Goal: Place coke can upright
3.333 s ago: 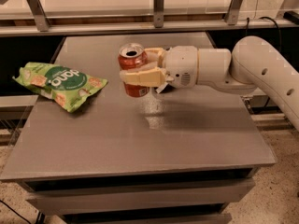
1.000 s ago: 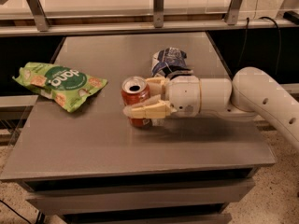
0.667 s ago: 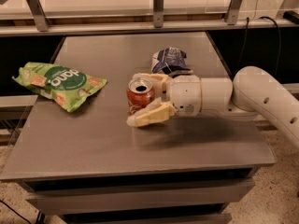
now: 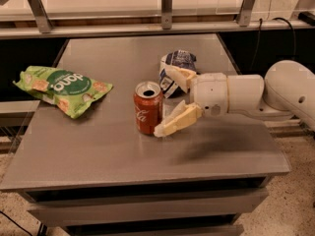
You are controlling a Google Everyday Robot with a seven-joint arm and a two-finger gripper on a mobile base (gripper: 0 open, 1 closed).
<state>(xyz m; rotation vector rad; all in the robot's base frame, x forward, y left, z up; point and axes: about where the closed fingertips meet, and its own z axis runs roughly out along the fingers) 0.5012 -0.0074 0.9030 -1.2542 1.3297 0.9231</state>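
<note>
The coke can (image 4: 148, 108), orange-red with a white script logo and a silver top with pull tab, stands upright on the grey table (image 4: 123, 156) near its middle. My gripper (image 4: 170, 100) is just to the right of the can, open, with its cream fingers (image 4: 179, 120) spread apart and no longer clasping it. The near finger's tip lies close to the can's lower right side. The white arm reaches in from the right.
A green chip bag (image 4: 63, 88) lies at the left of the table. A blue-and-white snack bag (image 4: 175, 65) lies behind my gripper, partly hidden by the far finger. A railing runs along the table's far edge.
My gripper lowered the can from above the table onto its surface, then opened and drew slightly back to the right. The can now stands free.
</note>
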